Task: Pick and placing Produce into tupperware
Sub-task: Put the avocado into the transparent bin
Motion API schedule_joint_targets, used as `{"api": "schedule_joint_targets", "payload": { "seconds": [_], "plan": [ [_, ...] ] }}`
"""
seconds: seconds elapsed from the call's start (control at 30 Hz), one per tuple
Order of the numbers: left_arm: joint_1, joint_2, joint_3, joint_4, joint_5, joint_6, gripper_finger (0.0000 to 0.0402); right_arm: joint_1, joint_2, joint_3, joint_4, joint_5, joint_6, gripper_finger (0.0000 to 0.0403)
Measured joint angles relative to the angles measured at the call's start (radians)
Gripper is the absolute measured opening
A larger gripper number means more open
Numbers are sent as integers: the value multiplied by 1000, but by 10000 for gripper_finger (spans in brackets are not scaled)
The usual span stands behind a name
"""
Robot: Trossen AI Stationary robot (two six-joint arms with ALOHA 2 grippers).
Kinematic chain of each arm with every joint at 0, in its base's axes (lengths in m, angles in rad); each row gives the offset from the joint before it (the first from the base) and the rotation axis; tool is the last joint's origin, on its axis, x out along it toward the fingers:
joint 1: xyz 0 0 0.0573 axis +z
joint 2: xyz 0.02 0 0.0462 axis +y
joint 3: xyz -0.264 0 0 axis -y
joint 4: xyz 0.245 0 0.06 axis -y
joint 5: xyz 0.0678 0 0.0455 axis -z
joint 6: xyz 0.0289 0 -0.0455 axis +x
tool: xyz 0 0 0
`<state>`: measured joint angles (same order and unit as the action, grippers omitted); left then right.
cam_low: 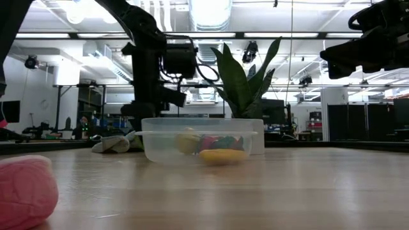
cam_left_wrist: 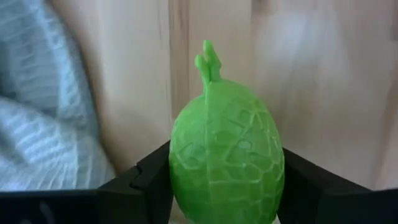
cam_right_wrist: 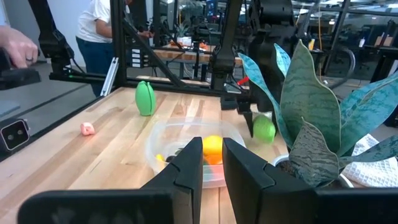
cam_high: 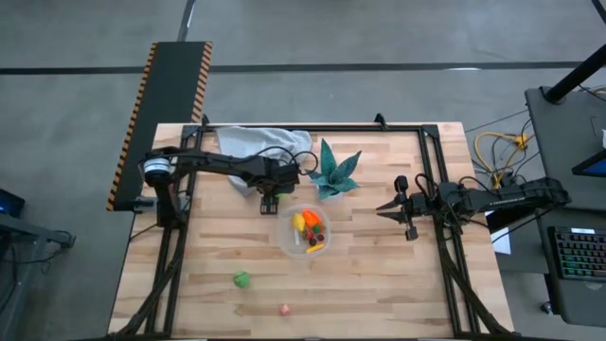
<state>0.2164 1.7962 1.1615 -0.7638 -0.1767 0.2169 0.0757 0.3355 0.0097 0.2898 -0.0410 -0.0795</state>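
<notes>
My left gripper (cam_high: 268,201) points down just left of and beyond the tupperware (cam_high: 305,232) and is shut on a green toy fruit (cam_left_wrist: 227,155) with a netted skin. The tupperware is a round, clear container standing on the table, with a yellow lemon (cam_right_wrist: 212,146), orange and red pieces in it. A second green piece (cam_high: 242,278) and a small pink piece (cam_high: 284,309) lie on the table nearer the front edge. My right gripper (cam_high: 383,210) waits to the right of the tupperware, level and pointing at it, its fingers (cam_right_wrist: 189,165) a narrow gap apart and empty. My left gripper pinches the green fruit by its two opposite sides (cam_left_wrist: 180,168), one finger (cam_left_wrist: 149,180) on each. The fingers come from above, pointing down. The fruit's stem (cam_left_wrist: 208,59) points away past the fingertips. The right wrist view shows the fruit (cam_right_wrist: 263,129) below the fingers; whether it clears the table I cannot tell.
A teal spiky-leaved plant (cam_high: 333,170) stands just beyond the tupperware, between the two arms. A pale grey-blue cloth (cam_high: 256,147) lies at the far edge beneath the left arm. Bare wood stretches across the table's near half. People stand beyond the table (cam_right_wrist: 99,25).
</notes>
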Motion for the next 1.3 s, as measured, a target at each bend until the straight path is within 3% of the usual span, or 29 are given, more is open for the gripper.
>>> {"api": "schedule_joint_targets", "payload": {
  "seconds": [0.6, 0.97, 1.3],
  "plan": [
    [-126, -245, 2, -6, -21, -13, 189, 0, 0, 0, -3, 0, 1, 54],
    [-296, -197, 24, 127, 57, -27, 189, 0, 1, 0, -2, 0, 1, 54],
    [-347, -94, 30, 194, 99, 24, 189, 0, 1, 0, -2, 0, 1, 54]
  ]
}}
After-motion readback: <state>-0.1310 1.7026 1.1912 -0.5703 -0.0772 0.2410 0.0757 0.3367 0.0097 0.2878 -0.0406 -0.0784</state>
